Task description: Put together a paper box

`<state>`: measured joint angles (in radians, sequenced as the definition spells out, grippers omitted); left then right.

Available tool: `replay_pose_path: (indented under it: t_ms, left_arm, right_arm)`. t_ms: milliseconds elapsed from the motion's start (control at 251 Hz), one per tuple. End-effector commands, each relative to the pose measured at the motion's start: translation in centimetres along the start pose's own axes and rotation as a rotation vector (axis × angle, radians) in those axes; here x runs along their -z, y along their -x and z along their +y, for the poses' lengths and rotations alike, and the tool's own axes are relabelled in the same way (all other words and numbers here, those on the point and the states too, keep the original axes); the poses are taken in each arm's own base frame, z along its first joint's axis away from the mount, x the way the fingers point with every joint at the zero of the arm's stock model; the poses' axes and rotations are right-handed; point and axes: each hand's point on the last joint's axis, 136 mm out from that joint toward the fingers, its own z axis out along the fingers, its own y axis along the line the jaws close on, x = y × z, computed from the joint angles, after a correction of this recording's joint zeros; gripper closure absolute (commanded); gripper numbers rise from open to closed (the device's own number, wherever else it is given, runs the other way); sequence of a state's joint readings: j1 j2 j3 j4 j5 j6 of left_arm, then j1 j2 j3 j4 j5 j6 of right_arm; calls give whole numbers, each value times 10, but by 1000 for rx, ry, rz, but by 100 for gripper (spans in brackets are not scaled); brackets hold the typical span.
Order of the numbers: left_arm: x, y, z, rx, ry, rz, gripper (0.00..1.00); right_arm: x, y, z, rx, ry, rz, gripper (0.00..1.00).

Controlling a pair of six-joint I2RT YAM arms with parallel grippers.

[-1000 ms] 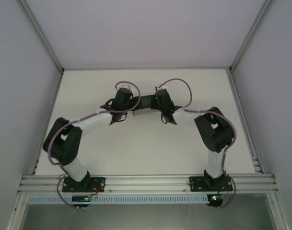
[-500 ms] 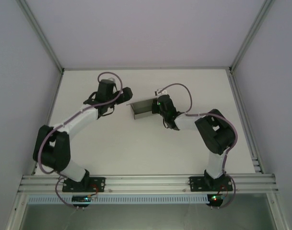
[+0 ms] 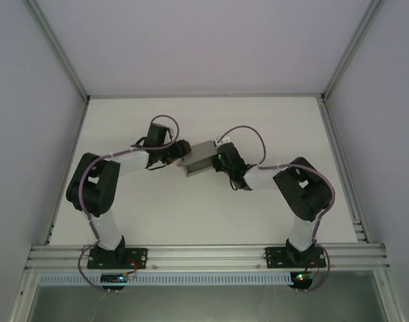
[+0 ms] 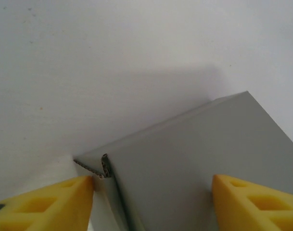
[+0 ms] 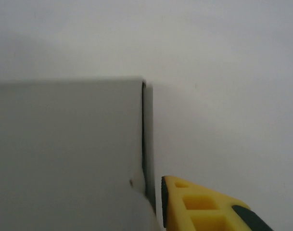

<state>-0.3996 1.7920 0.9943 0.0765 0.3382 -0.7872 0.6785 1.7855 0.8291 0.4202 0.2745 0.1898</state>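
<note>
End effectors flanked a plain grey cardboard box (image 3: 200, 155) at mid white tabletop (image 3: 123, 201): the left end effector (image 3: 183, 152) gaped, yellow fingers (image 4: 45, 204) straddling one corner; the right end effector (image 3: 215, 159) was opening at the opposite end.

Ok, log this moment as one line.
task: assemble paper box | left gripper: open, straddling a corner of the paper box | right gripper: at its other end, grip unclear

counter: plain white matte counter (image 3: 191, 215)
near edge: silver aluminium rail (image 3: 204, 255) running straight across
surroundings: pale lilac wall panels (image 3: 211, 40) on three sides
</note>
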Motion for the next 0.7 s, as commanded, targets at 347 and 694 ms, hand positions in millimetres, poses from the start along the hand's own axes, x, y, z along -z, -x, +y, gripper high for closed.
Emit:
replay_pose_path:
  t_ms: [347,694]
  left_arm:
    - [-17,-38,43,20,46,73,62]
    - [-27,-47,67,45,69,108,80]
  right_arm:
    - [93,-35,-11,-50,82,183,28]
    - [86,2,-20,-225,229,171,1]
